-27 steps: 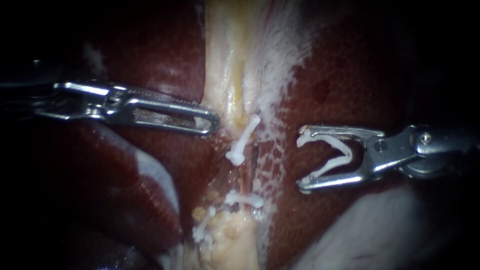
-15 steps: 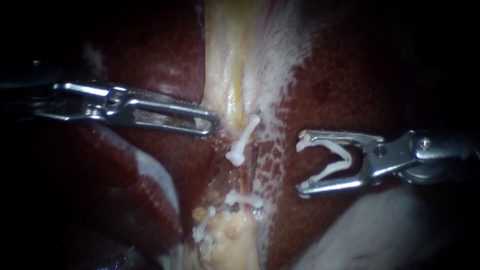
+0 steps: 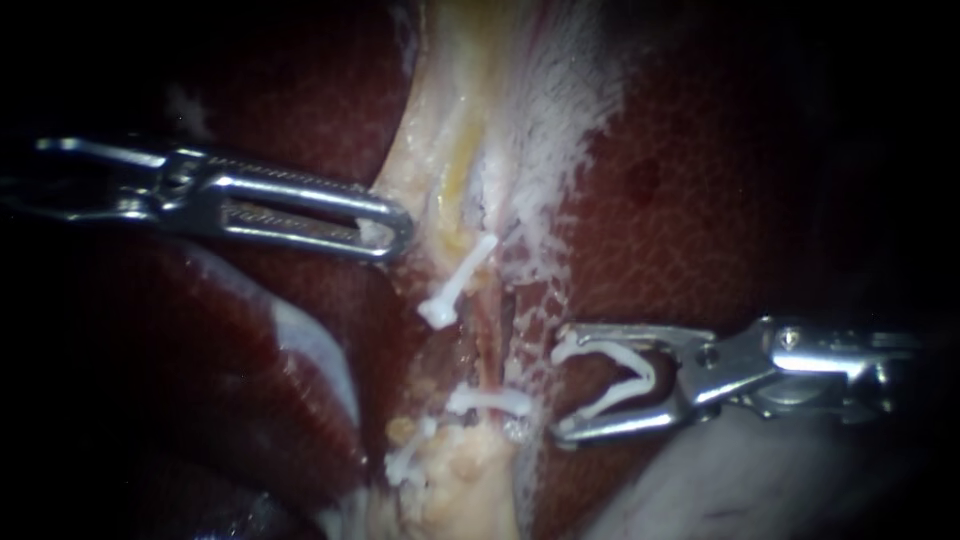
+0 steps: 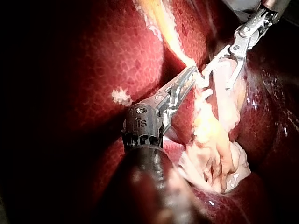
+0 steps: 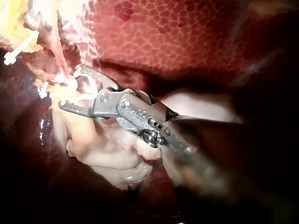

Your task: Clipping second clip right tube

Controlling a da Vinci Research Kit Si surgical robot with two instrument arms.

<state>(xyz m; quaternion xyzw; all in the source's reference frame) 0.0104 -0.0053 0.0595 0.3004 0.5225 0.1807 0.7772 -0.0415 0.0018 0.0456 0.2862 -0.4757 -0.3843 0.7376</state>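
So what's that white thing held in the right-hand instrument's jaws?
It is a white clip, plastic-looking, bent in an open V. Its two legs lie along the inside of the right instrument's jaws, which hold it, the bend toward the hinge and hooked tips forward. Its mouth faces the tube, beside it, not yet around it.

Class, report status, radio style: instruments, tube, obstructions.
Left instrument shut on pale tissue. Right instrument holds open clip, beside tube, not around it. No obstruction seen.

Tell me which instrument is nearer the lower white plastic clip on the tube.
Right. My right instrument, holding an open white clip, sits just beside that lower clip; my left instrument grips pale tissue beyond the upper white clip.
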